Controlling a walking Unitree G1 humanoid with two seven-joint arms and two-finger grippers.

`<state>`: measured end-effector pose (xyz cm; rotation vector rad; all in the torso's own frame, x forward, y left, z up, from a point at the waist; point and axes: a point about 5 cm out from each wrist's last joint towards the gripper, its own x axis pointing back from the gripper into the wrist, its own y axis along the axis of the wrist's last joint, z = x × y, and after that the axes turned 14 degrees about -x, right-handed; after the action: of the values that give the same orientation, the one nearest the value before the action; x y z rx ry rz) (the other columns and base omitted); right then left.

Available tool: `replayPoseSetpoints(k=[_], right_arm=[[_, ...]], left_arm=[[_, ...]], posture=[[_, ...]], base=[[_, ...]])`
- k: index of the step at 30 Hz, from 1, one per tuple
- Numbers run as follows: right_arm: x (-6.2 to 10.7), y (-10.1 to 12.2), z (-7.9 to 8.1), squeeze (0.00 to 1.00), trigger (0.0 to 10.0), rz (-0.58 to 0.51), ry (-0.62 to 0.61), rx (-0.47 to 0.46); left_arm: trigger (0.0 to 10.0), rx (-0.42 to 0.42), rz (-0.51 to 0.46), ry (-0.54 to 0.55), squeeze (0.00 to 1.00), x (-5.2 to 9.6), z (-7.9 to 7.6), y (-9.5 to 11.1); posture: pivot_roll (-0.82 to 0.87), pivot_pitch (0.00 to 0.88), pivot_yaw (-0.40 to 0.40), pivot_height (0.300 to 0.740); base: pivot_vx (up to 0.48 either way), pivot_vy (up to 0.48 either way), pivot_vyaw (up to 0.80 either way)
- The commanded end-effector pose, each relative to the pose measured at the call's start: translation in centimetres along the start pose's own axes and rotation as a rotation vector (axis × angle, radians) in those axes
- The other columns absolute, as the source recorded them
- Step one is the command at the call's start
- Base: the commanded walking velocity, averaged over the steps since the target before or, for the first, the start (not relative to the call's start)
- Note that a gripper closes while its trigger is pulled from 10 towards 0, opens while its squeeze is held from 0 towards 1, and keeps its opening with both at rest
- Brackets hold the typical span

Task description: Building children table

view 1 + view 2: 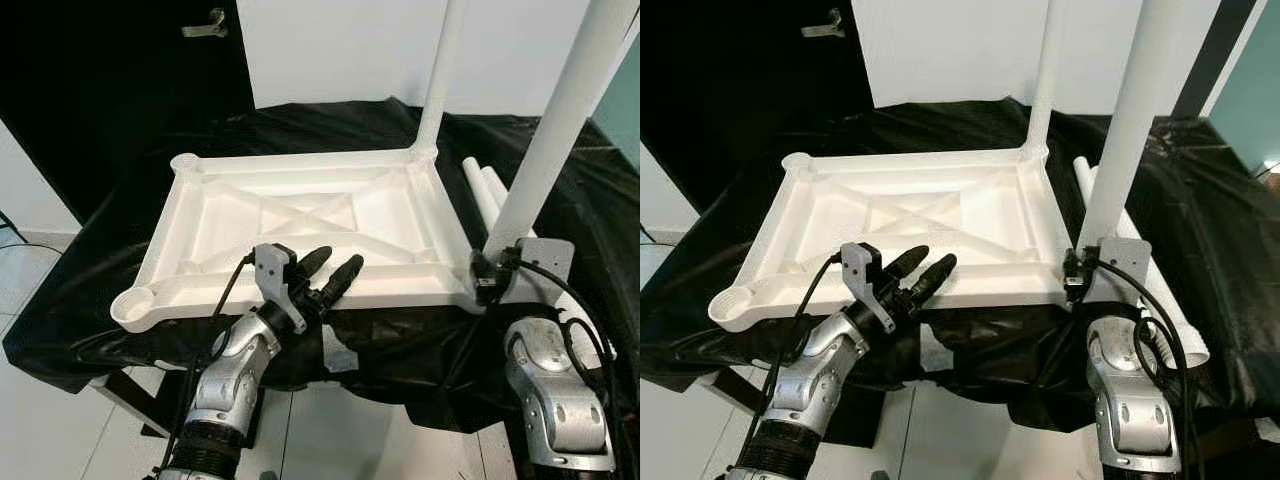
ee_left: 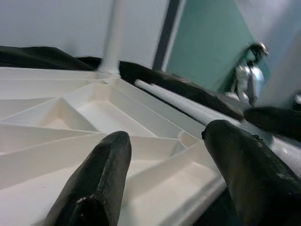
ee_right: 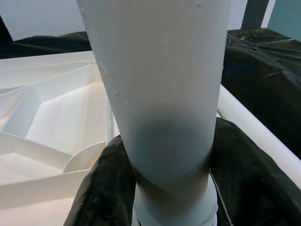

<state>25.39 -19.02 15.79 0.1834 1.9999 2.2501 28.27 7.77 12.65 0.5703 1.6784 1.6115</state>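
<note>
The white plastic table top (image 1: pixel 300 215) lies upside down on a black-draped surface. One white leg (image 1: pixel 440 80) stands in its far right corner. A second leg (image 1: pixel 555 130) stands upright at the near right corner, and my right gripper (image 1: pixel 492 270) is shut around its base; in the right wrist view the black fingers (image 3: pixel 101 188) hug the leg (image 3: pixel 160 94) on both sides. My left gripper (image 1: pixel 338 258) hovers open over the near edge of the top, holding nothing. The left wrist view has its fingertips (image 2: pixel 108 160) spread above the ribbed underside.
Two loose white legs (image 1: pixel 485 190) lie on the black cloth (image 1: pixel 120 170) right of the top. Empty corner sockets sit at the near left (image 1: pixel 135 303) and far left (image 1: pixel 187 162). A dark door with a handle (image 1: pixel 205 25) stands behind, and tiled floor lies in front.
</note>
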Motion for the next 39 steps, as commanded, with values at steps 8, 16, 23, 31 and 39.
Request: replayPoseSetpoints(k=[8, 16, 23, 31, 39], right_arm=[[-0.1, -0.9, 0.0, 0.00, 10.0, 0.053, -0.002, -0.002], [0.1, -1.0, 0.4, 0.00, 10.0, 0.056, 0.000, -0.011], [0.2, -1.1, 0.5, 0.00, 10.0, 0.056, -0.002, -0.018], [0.2, -1.1, 0.8, 0.00, 10.0, 0.056, 0.001, -0.023], [0.0, -1.0, 0.9, 0.00, 10.0, 0.053, 0.019, -0.010]], left_arm=[[10.0, -0.063, 0.069, -0.395, 0.07, -0.5, -1.2, -0.4], [10.0, -0.153, 0.136, -0.529, 0.01, -2.0, -1.9, -1.1], [10.0, -0.180, 0.168, -0.606, 0.00, -2.6, -2.6, -1.5], [10.0, -0.229, 0.240, -0.747, 0.01, -3.3, -3.7, -2.5], [10.0, -0.298, 0.366, -0.762, 0.00, -4.4, -4.1, -3.9]], posture=[[-0.11, 0.000, 0.031, 0.740], [-0.13, 0.000, 0.048, 0.740], [-0.13, 0.000, 0.053, 0.740], [-0.14, 0.000, 0.059, 0.740], [-0.14, 0.000, 0.058, 0.740]], base=[[0.000, 0.000, 0.00], [0.000, 0.000, 0.00], [0.000, 0.000, 0.00], [0.000, 0.000, 0.00], [0.000, 0.000, 0.00]])
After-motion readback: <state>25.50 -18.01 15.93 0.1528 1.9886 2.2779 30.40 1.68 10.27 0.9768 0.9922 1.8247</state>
